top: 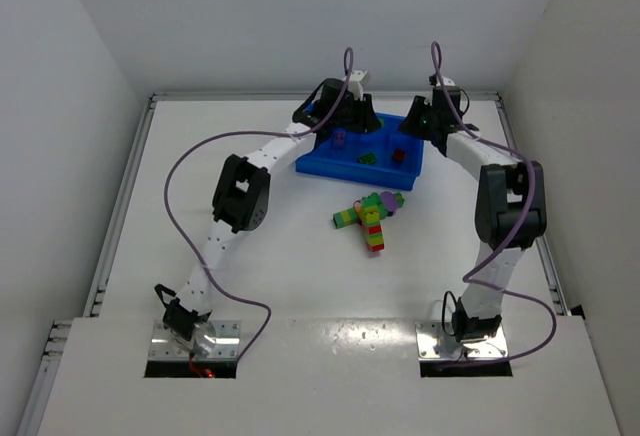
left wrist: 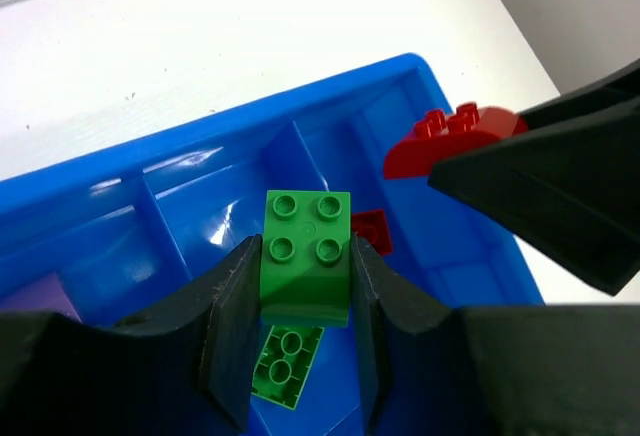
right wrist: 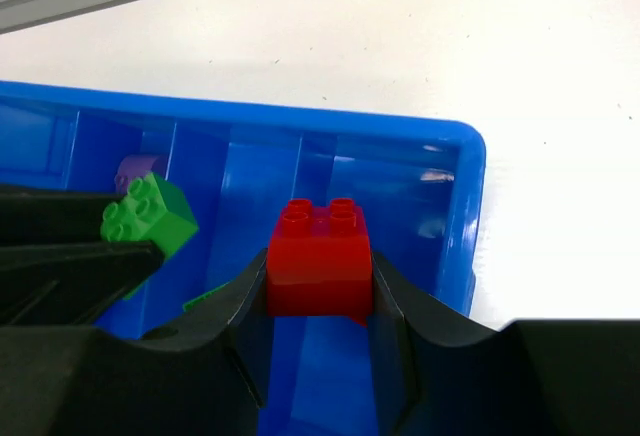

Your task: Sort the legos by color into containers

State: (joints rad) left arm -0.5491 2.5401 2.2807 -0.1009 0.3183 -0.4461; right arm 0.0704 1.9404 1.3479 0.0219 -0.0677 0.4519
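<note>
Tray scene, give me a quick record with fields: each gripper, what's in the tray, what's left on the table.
left gripper: shut on green brick, over tray
right gripper: shut on red brick, over tray
in tray: purple piece, green piece, red piece
on table: striped sticks, in front of the tray, unsorted
</note>
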